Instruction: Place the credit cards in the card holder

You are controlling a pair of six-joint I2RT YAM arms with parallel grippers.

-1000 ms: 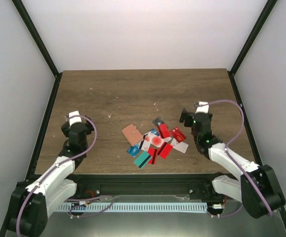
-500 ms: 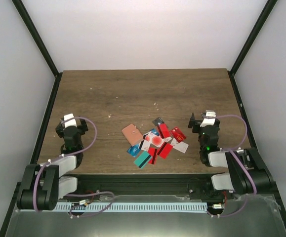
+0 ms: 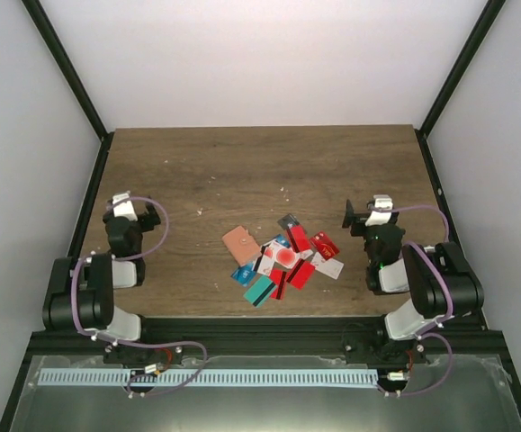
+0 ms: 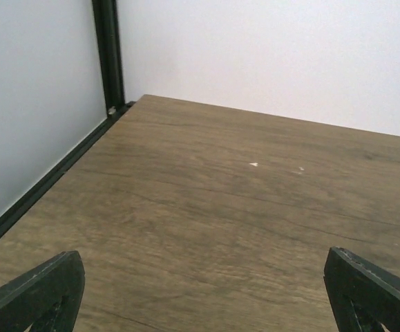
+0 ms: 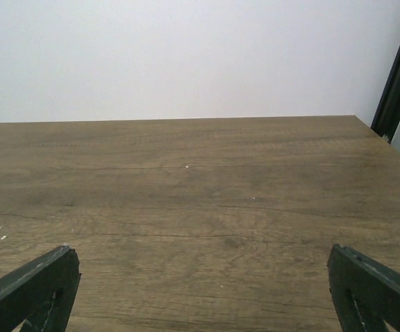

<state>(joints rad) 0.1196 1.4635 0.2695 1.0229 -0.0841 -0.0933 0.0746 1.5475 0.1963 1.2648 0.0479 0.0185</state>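
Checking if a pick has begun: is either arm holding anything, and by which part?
Nothing is held. The left gripper and right gripper show jaws wide open and empty; the credit cards and card holder lie on the table, untouched.

A wood-grain table (image 3: 242, 162) runs ahead of the jaws to white walls (image 3: 260, 63). Black frame posts (image 3: 67, 67) rise at either far corner, in even light.

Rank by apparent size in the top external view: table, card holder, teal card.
1. table, by far the largest
2. card holder
3. teal card, slightly smaller than the holder

Both small items lie flat at similar depth, so nearness hardly matters.
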